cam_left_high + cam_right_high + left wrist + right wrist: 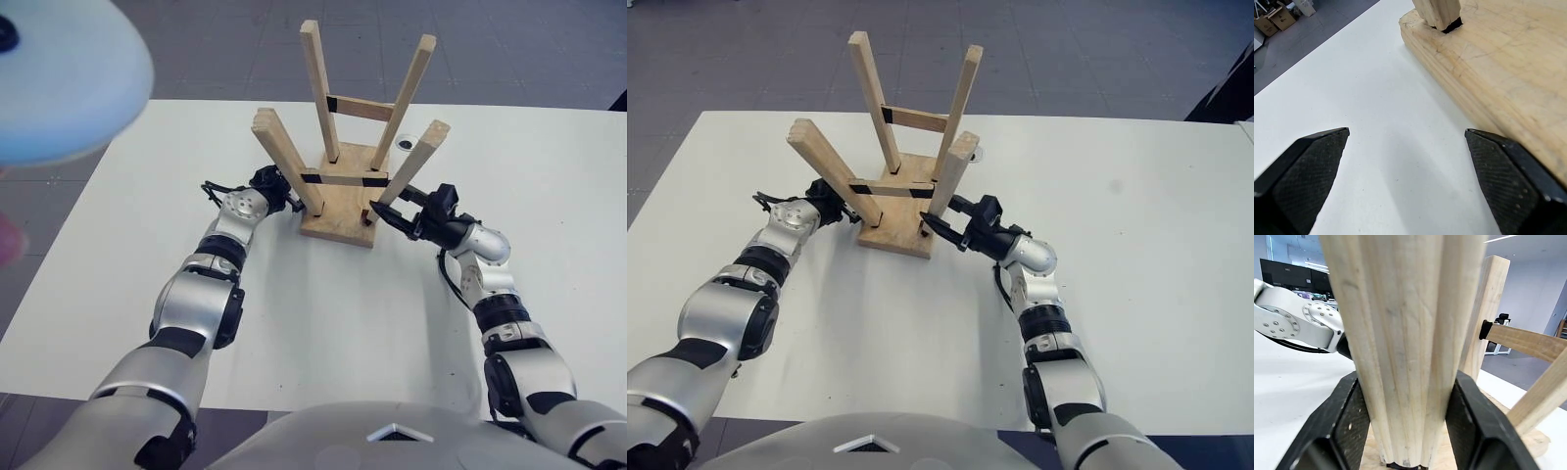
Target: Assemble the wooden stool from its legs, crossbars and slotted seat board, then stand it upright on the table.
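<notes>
On the white table (pixel 323 323) the stool (pixel 333 186) sits upside down: seat board (pixel 338 223) flat, four legs (pixel 321 88) standing in its slots, two crossbars (pixel 361 107) joining them. The right gripper (pixel 380 215) is clamped on the near right leg (pixel 411 168) low down. The left gripper (pixel 1408 134) gapes wide and holds nothing, just beside the board's edge.

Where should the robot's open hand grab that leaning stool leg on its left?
Probably low on the near-left leg, just above the seat board, coming in from the robot's left. The left gripper is open there, and the leg's flat sides suit a pinch.
</notes>
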Robot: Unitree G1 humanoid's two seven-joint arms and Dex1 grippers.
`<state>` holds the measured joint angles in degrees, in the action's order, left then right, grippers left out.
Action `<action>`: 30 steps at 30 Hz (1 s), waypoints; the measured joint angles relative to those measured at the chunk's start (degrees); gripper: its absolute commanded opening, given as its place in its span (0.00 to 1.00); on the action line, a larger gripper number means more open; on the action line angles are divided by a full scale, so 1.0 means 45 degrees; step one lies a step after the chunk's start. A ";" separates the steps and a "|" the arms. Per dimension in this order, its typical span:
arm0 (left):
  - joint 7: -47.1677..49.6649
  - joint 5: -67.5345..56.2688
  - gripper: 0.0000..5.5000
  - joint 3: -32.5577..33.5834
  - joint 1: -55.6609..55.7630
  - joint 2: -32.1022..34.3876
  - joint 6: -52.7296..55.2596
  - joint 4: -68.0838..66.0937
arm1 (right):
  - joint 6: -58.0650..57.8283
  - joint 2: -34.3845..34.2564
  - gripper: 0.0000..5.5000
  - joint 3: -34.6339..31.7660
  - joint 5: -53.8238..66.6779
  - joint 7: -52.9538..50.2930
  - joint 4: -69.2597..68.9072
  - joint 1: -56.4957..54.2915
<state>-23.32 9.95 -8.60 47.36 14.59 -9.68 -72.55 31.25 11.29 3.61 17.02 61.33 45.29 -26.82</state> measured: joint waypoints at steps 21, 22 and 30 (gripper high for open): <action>-0.0686 0.0078 0.80 0.0177 -0.0031 0.0001 -0.0132 0.0101 | -0.4102 0.2555 0.37 0.1524 -0.0106 0.2896 -0.2647 -0.0529; -0.0701 0.0076 0.80 0.0184 -0.0035 -0.0011 -0.0133 0.0162 | -0.5129 0.2821 0.37 0.1573 -0.0090 0.2817 -0.3584 -0.0350; -0.0709 0.0030 0.80 0.0362 -0.0186 -0.0010 -0.0132 0.0384 | -0.8564 0.3788 0.37 0.1488 0.0065 0.2047 -0.6775 0.0458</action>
<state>-26.51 10.08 -6.97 46.52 14.55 -10.28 -70.82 -7.29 28.33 10.31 17.31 70.54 14.80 -24.77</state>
